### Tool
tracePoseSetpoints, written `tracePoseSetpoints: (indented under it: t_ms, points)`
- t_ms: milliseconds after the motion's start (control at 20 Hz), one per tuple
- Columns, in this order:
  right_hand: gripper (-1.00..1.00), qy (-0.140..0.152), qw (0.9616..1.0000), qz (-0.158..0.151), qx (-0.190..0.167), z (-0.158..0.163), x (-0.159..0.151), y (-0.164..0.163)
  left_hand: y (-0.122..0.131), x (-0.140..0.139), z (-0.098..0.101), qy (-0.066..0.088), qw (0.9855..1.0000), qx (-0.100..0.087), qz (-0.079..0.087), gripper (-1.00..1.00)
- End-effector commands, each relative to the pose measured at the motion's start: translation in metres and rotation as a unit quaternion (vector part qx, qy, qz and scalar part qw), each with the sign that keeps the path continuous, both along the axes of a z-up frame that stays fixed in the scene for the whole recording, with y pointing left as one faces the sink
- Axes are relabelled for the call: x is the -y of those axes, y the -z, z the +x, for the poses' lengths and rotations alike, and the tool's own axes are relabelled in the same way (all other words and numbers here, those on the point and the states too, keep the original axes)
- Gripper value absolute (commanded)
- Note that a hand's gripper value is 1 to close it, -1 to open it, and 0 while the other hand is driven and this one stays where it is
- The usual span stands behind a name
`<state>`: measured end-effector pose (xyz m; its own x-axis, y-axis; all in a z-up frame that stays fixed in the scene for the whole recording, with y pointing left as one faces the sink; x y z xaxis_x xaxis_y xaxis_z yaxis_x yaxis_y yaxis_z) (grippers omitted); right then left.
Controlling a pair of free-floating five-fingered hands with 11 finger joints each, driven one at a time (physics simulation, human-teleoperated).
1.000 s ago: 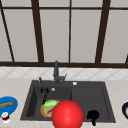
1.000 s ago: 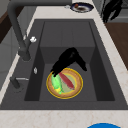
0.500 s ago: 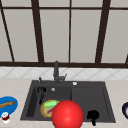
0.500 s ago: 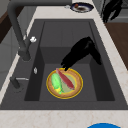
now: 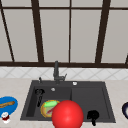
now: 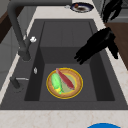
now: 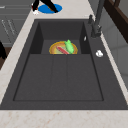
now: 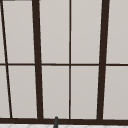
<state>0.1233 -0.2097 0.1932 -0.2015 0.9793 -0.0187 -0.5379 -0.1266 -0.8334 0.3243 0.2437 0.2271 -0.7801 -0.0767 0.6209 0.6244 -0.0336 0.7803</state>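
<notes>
Big window [image 5: 70, 32] behind, pale desk [image 6: 62, 117] all round, and the dark sink [image 6: 67, 30] sunk into it, faucet [image 6: 17, 30] arching over the back edge. From the front, a red ball [image 5: 67, 115] blocks only the near right corner of the basin. In that basin lies the yellow plate [image 6: 79, 83], carrying a green piece [image 6: 56, 83] and a red strip [image 6: 65, 79]. One robot hand [image 6: 96, 45] hovers above the basin's front side, released, fingers straight, aimed at the plate but apart from it; left or right, I cannot tell. A blue plate [image 5: 11, 107] sits on the desk's left end.
</notes>
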Motion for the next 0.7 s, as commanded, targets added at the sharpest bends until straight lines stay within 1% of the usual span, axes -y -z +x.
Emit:
tracePoseSetpoints:
  t_ms: [0, 100, 200, 500, 650]
  points:
    - [0.0, 0.0, 1.0, 0.0, 0.0, 0.0, 0.0, 0.0, -0.003, 0.002, -0.027, 0.0, 0.9991, 0.041, -0.005, -1.0]
    - [0.0, 0.0, 1.0, 0.0, 0.0, 0.0, 0.0, 0.0, -0.002, 0.007, -0.04, 0.0, 0.9987, 0.05, -0.007, -1.0]
    - [0.0, 0.0, 1.0, 0.0, 0.0, 0.0, 0.0, 0.0, -0.002, 0.012, -0.052, -0.005, 0.9984, 0.057, -0.006, -1.0]
    - [0.0, 0.0, 1.0, 0.0, 0.0, 0.0, 0.0, 0.0, -0.002, 0.024, -0.092, -0.002, 0.9968, 0.08, -0.007, -1.0]
    - [0.0, 0.0, 1.0, 0.0, 0.0, 0.0, 0.0, 0.0, -0.002, 0.029, -0.112, 0.001, 0.9957, 0.092, -0.01, -1.0]
